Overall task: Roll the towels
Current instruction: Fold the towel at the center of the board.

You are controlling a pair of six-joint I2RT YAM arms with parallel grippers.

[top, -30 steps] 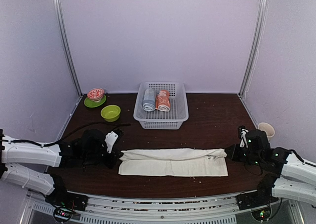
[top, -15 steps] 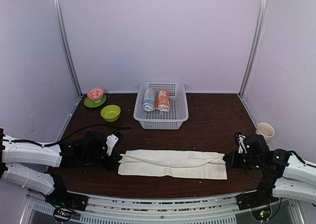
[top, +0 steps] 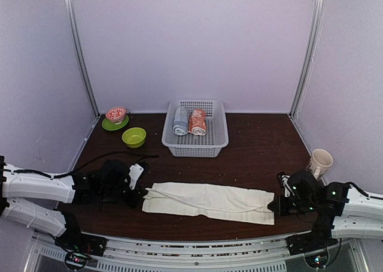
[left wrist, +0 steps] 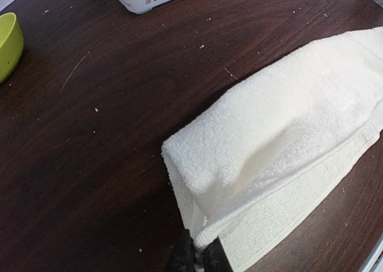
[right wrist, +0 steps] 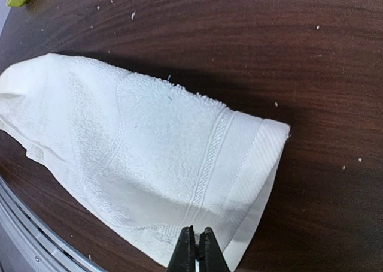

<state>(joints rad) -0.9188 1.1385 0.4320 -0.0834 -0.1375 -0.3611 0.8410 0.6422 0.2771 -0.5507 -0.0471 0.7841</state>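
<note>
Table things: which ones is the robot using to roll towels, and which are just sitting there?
For the job: cream towel, left gripper, right gripper.
Just lying about: grey-blue towel, orange towel, basket, green bowl, red bowl, cup.

Pale lilac walls, metal corner posts, dark wood table, crumb-speckled; even light.

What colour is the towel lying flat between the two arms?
Plain cream-white towel, no print; it shows best in the right wrist view.
</note>
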